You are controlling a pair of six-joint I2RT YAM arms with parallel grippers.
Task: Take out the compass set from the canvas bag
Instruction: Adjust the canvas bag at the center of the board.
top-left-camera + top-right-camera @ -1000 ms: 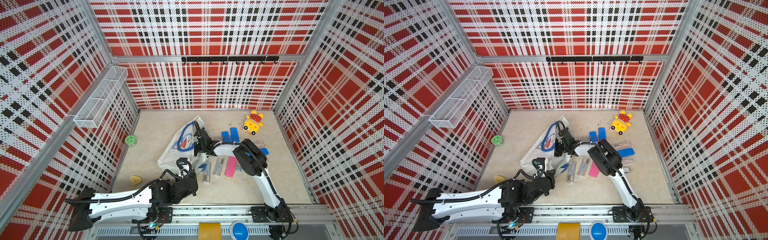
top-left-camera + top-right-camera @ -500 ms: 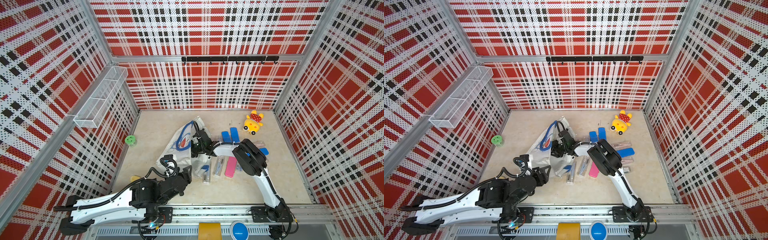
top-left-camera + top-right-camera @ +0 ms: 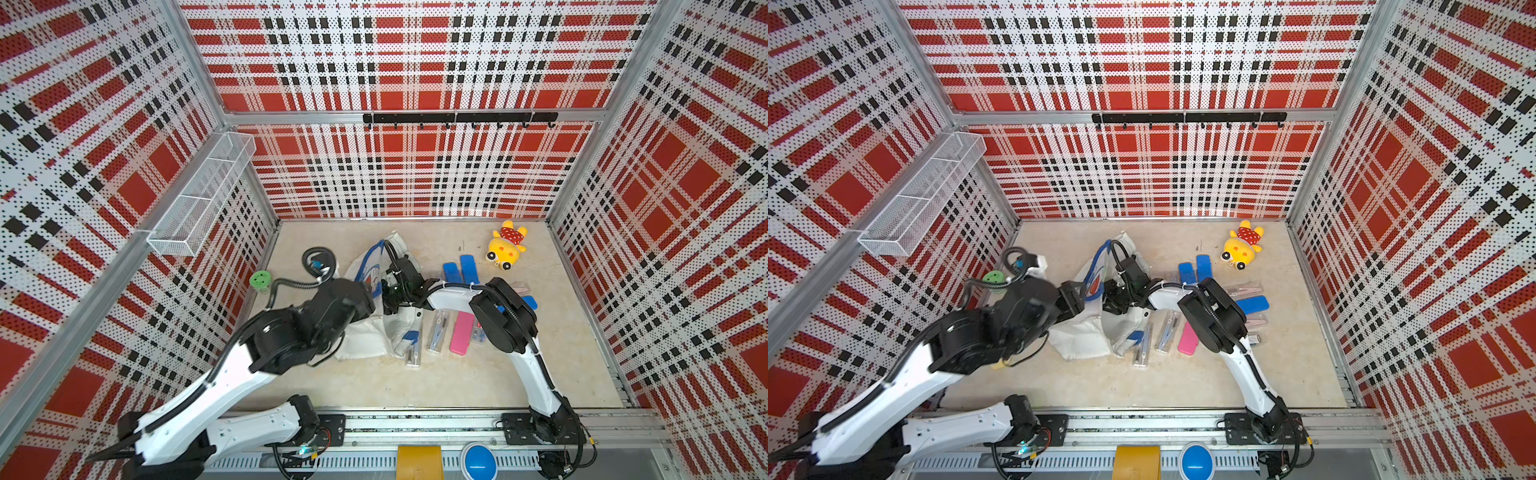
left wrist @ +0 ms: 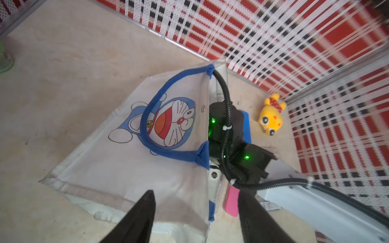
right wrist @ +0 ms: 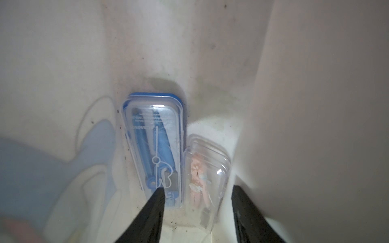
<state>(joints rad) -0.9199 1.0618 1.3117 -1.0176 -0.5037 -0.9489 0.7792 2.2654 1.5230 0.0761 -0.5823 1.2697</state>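
The off-white canvas bag (image 3: pixel 368 338) (image 3: pixel 1084 338) (image 4: pixel 126 166) lies on the table with its blue handles (image 4: pixel 147 117) and its mouth toward the right arm. My right gripper (image 5: pixel 197 208) (image 3: pixel 390 301) reaches inside the bag and is open. Deep inside lie a blue-rimmed compass set (image 5: pixel 153 145) and beside it a clear case with a pink compass (image 5: pixel 207 174), whose near end sits between my right fingers. My left gripper (image 4: pixel 195 202) (image 3: pixel 368 297) (image 3: pixel 1073 297) hangs open above the bag's side, holding nothing.
Several stationery cases lie right of the bag: a pink one (image 3: pixel 461 338), blue ones (image 3: pixel 461 268) and clear ones (image 3: pixel 436 332). A yellow plush toy (image 3: pixel 505 247) sits at the back right, a green object (image 3: pixel 260 280) by the left wall. A wire basket (image 3: pixel 199 208) hangs on that wall.
My left gripper went from shut to open, left the bag's front edge and rose up and back over the bag. The right gripper stayed inside the bag.
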